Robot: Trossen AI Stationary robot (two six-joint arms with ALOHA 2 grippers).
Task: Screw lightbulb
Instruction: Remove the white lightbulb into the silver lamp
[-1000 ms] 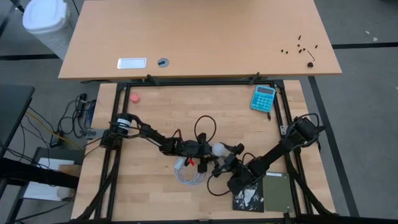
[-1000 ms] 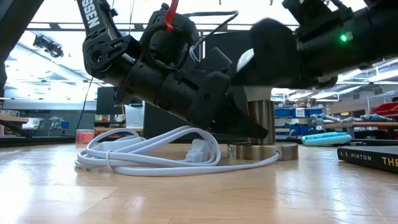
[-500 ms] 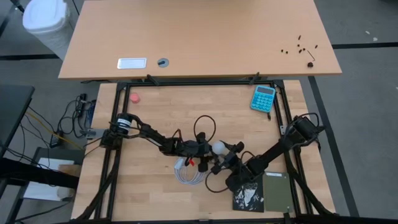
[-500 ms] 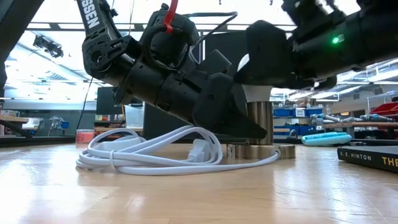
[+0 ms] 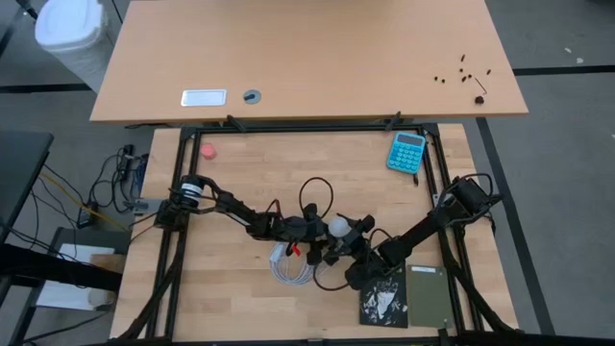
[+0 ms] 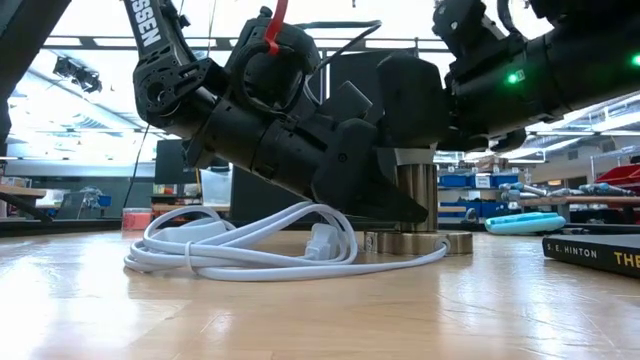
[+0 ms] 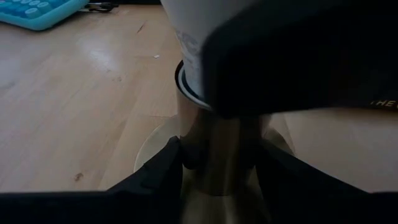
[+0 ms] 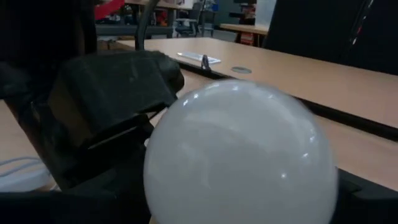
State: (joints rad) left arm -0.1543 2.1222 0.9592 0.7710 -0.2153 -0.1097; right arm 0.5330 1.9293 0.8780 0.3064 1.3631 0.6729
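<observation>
With the bulb (image 5: 338,228) seated upright in the socket (image 6: 418,205) mid-table, the left gripper (image 5: 317,234) clamped on that socket and the right gripper (image 5: 357,234) closed around the glass, the turn should go gently, axis vertical, socket held firm.

You see the lightbulb (image 8: 241,155) as smooth, milky white, with a soft gloss. The socket (image 6: 418,212) below it reads as brushed silvery metal. The cable (image 6: 235,245) looks like smooth white plastic. The table (image 6: 320,310) is pale wood with a satin sheen. Both grippers, left gripper (image 6: 385,205) and right gripper (image 5: 348,240), wear matt black plastic casings. The calculator (image 5: 406,152) is blue plastic.
</observation>
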